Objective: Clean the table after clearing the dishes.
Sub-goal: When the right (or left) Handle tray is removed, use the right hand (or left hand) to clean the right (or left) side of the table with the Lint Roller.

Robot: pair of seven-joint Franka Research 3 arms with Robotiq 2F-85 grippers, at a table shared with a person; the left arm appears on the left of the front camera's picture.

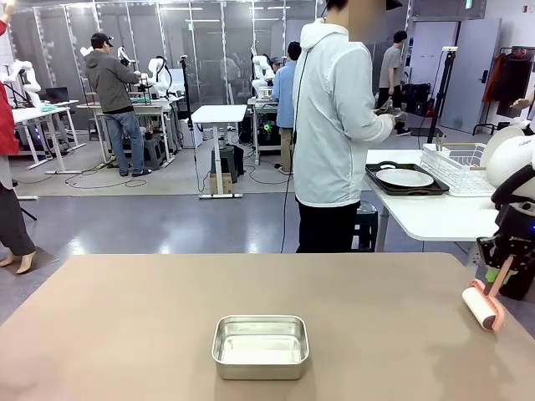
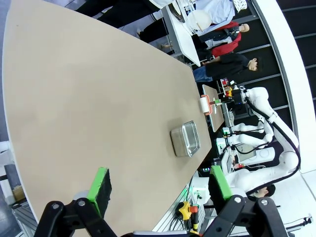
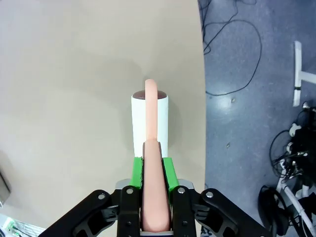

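So the dishes look cleared off already: the big tan surface [image 1: 125,317] has no plates on it, and one white plate [image 1: 405,177] on its dark tray [image 1: 376,177] sits over on the white side surface [image 1: 435,219] behind, next to a white dish rack [image 1: 456,163], with a person [image 1: 334,125] standing there turned toward it. I can only make out that one plate and tray from here, can't say where the second set ended up. What's left on the tan top is a small steel pan [image 1: 260,346] near the robot's edge, roughly in the middle, looks empty. The cleaning part seems to be just getting going imo. The right hand [image 3: 153,168] is clenched on the pink handle of a lint roller [image 1: 483,307], green pads squeezing it from both sides, and the white roll is down at the far right side of the tan surface, close to the edge; can't quite tell if it's pressing or just above. The left hand [image 2: 158,185] is released, fingers spread wide with nothing between them, hanging well up over the opposite end. Pretty much the whole top still needs rolling, and that pan is sitting right in the path, so it'll probably have to be worked around or moved.
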